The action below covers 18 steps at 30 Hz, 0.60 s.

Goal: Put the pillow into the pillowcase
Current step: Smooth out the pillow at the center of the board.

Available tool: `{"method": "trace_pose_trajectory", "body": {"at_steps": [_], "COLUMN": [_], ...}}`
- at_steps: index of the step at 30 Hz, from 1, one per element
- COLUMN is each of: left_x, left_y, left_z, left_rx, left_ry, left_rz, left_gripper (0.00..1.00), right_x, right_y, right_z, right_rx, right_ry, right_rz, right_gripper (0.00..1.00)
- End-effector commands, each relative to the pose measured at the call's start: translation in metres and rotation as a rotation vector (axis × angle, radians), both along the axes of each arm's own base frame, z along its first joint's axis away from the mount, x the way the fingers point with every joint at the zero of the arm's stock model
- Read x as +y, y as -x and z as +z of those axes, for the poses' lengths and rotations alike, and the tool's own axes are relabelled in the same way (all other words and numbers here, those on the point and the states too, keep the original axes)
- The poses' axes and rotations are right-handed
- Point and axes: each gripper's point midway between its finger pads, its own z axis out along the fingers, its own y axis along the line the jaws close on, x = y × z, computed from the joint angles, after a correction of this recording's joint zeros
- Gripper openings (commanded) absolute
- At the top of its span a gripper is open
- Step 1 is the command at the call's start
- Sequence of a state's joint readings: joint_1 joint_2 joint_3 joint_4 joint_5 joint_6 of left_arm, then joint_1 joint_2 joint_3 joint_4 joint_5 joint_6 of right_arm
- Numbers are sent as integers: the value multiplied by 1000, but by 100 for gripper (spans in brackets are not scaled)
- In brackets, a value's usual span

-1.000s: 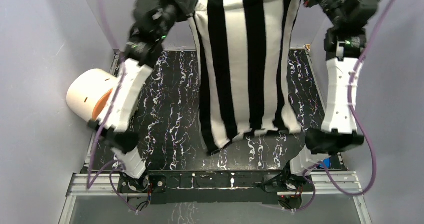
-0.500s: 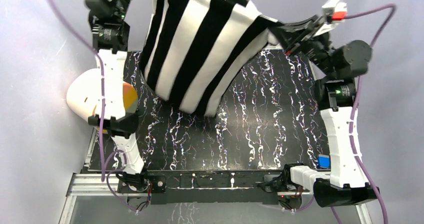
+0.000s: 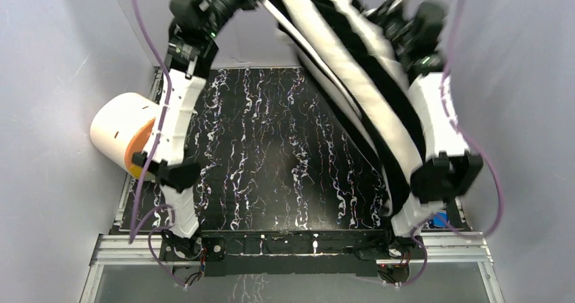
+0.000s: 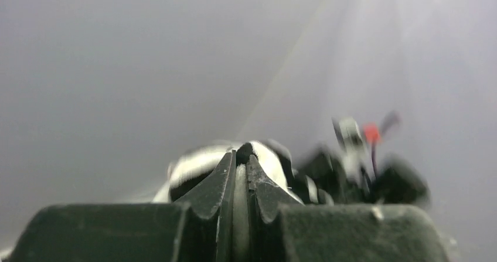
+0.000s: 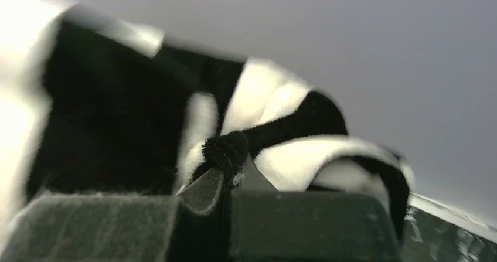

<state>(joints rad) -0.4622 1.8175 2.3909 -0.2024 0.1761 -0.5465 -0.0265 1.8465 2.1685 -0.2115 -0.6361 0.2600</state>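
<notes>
Reaching high, left pincer [image 4: 241,156] and right pincer [image 5: 225,174] each clenched on pillowcase [image 3: 369,93] edge.

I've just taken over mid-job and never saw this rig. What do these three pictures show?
Two robot arms with two-finger grippers. The wide picture looks down from above and behind them; the other two come from a camera on each wrist. The left gripper and right gripper are both shut on the black-and-white striped fabric pillowcase, held up over the black white-veined marbled tabletop. It looks plump, perhaps already filled. A cream cylinder with an orange face lies at its left edge.
</notes>
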Motion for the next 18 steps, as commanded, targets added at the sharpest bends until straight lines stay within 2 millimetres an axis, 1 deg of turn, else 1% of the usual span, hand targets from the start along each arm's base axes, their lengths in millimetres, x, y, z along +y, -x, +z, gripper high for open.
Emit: {"method": "trace_pose_trajectory", "body": {"at_steps": [1, 2, 3, 4, 6, 7, 8, 9, 10, 11, 12, 13, 14, 15, 16, 17, 18], "left_x": [122, 114, 104, 99, 76, 66, 57, 49, 46, 51, 59, 72, 87, 100, 116, 125, 130], "left_y": [-82, -72, -58, -16, 41, 66, 89, 104, 110, 102, 85, 59, 32, 0, -27, -44, -48], "left_z": [32, 32, 27, 50, 51, 48, 49, 48, 46, 48, 51, 53, 55, 50, 41, 35, 36], "left_rx": [-51, -47, -25, -85, -163, -175, -183, -194, -204, -209, -220, -217, -200, -156, -91, -43, -25], "left_ry": [144, 116, 100, 114, 160, 176, 177, 162, 148, 140, 109, 59, 15, -3, 5, 41, 68], "left_rz": [272, 245, 216, 178, 71, 11, -41, -79, -83, -32, 58, 178, 286, 344, 357, 332, 309], "left_gripper": [0, 0, 0, 0, 0, 0, 0, 0, 0, 0, 0, 0, 0, 0, 0, 0, 0], "right_x": [118, 116, 113, 110, 105, 94, 78, 51, 29, 13, 10, 19, 45, 72, 95, 111, 114], "right_y": [254, 246, 232, 216, 180, 154, 128, 103, 82, 73, 77, 93, 114, 131, 157, 197, 228], "right_z": [127, 121, 124, 130, 144, 151, 159, 165, 168, 169, 171, 171, 165, 137, 123, 124, 130], "right_rx": [-677, -633, -623, -625, -676, -682, -669, -634, -596, -556, -541, -532, -518, -470, -495, -590, -681], "right_ry": [-99, -70, -8, 42, 128, 159, 176, 176, 161, 136, 130, 127, 105, 85, 53, 14, -20], "right_rz": [303, 263, 212, 158, 61, -20, -59, -104, -131, -135, -109, -38, 79, 195, 269, 308, 304], "right_gripper": [0, 0, 0, 0, 0, 0, 0, 0, 0, 0, 0, 0, 0, 0, 0, 0, 0]}}
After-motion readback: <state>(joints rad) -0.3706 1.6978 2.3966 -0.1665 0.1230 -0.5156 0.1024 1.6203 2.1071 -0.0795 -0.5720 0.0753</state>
